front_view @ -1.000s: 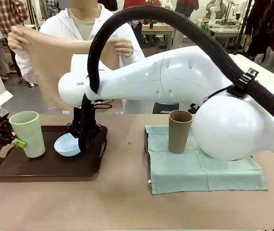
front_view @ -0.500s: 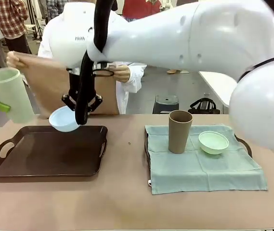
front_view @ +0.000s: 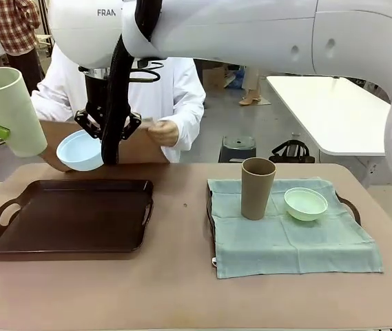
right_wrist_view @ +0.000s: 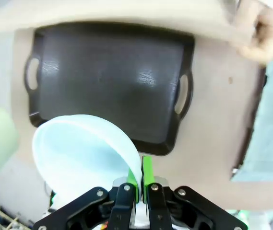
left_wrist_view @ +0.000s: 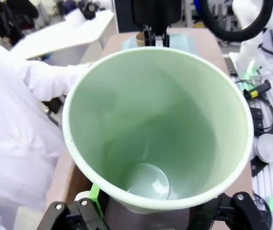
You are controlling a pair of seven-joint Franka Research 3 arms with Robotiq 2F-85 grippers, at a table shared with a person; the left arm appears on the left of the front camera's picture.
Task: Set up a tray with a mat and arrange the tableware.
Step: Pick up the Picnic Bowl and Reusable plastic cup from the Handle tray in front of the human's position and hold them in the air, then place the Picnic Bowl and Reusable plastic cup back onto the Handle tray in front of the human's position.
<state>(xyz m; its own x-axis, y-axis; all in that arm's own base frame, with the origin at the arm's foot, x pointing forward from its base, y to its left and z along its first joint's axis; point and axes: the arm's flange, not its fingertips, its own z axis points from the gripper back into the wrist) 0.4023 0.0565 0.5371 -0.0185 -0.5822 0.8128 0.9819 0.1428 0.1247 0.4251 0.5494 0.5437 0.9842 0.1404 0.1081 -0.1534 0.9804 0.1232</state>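
- Right hand (right_wrist_view: 140,178): fingers pressed together on the thin rim of the light blue bowl (right_wrist_view: 83,153), held tilted in the air above the dark tray (front_view: 71,214). The bowl looks light, stiff and probably slick, so the rim is the place to grip.
- Left hand (left_wrist_view: 158,213): spread wide and clamped around the pale green tumbler (front_view: 8,110), raised to the left of the tray.
- Brown tumbler (front_view: 257,187) and mint bowl (front_view: 306,203) stand on the green mat (front_view: 285,245).

Layout on the bench (front_view: 182,296)
A tray (front_view: 65,221) is set at left; at right, a tumbler (front_view: 258,187) is stood just left of a bowl (front_view: 306,204) on the mat (front_view: 292,248).
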